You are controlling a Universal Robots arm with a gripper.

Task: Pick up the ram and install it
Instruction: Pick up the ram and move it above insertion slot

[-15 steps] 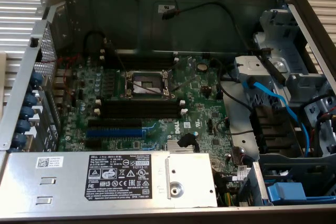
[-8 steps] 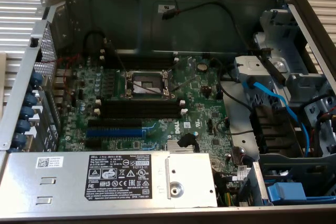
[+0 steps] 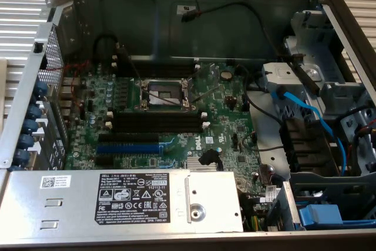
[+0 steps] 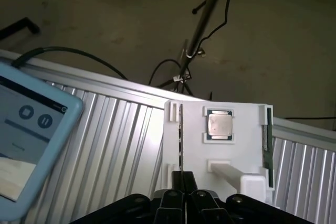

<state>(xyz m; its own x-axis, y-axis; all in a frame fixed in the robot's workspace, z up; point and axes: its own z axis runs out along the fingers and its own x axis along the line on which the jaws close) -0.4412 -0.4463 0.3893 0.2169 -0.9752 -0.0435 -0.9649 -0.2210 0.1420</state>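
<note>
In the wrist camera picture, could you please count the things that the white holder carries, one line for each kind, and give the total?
On the white holder:
ram sticks, seen edge-on, one at each side: 2
processor chip, lying flat between them: 1
Total: 3

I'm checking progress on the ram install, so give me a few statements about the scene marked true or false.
1. The black slots on the board are empty. True.
2. The ram sits in a black slot. False: it stands on edge in the white holder.
3. A chip lies in the holder. True.
4. The gripper is at the blue slot. False: it is at the holder, right by the ram.
</note>
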